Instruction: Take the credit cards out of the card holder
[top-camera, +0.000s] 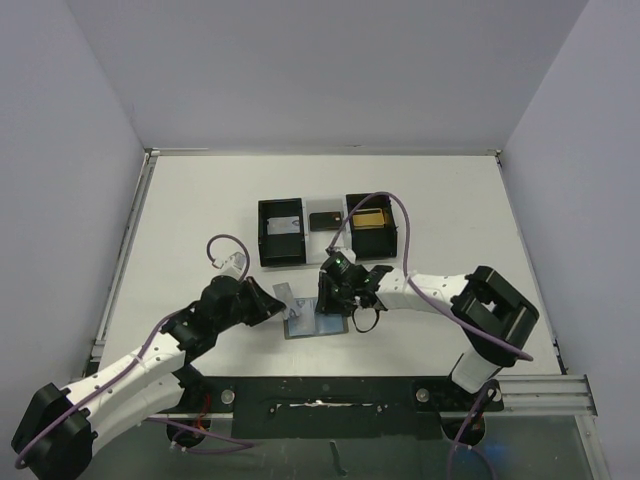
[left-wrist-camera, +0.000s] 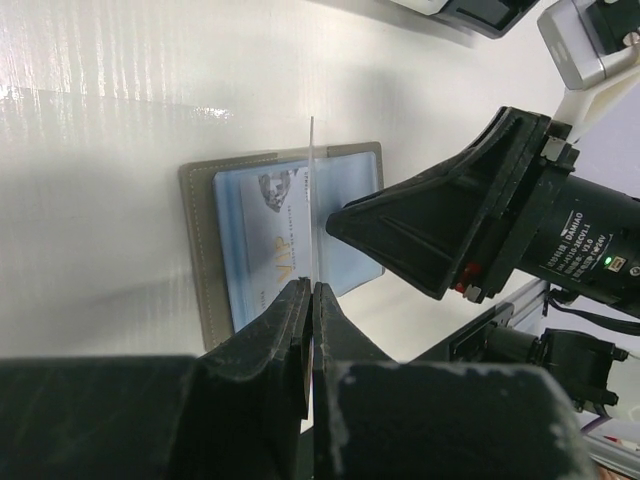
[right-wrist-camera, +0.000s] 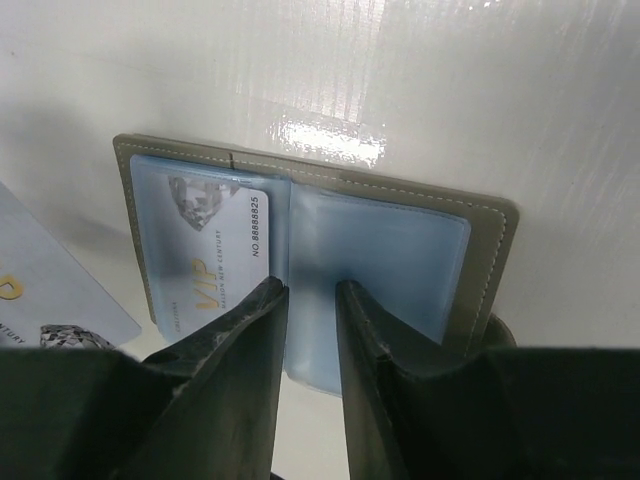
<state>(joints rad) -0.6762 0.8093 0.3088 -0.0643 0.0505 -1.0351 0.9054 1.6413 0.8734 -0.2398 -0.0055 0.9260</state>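
**Item 1, left arm.** It runs from its base at the near left corner diagonally toward the centre, low over the table (top-camera: 200, 220). The left gripper (left-wrist-camera: 311, 300) is clamped on one of the credit cards (left-wrist-camera: 312, 200), pinching one end so the wrist view sees it edge-on. The card is held tilted just off the far left corner of the holder, apparently to keep it clear of the pockets.

**Item 2, card holder (right-wrist-camera: 490, 260).** It lies open and flat near the front centre of the table, between the two grippers. A second card marked VIP (right-wrist-camera: 215, 250) sits in its left pocket. The right pocket looks empty. Judged stage: one card out, one to go.

**Item 3, right arm.** Its elbow is folded at the near right and the forearm reaches left, with the wrist tipped down over the holder. The right gripper (right-wrist-camera: 312, 285) has its jaws a narrow gap apart, straddling the centre fold beside the VIP card. Nothing shows between them. It is probably letting go of the holder.

**Item 4, black tray (top-camera: 265, 235).** It has three compartments and stands beyond the holder, well apart from it.
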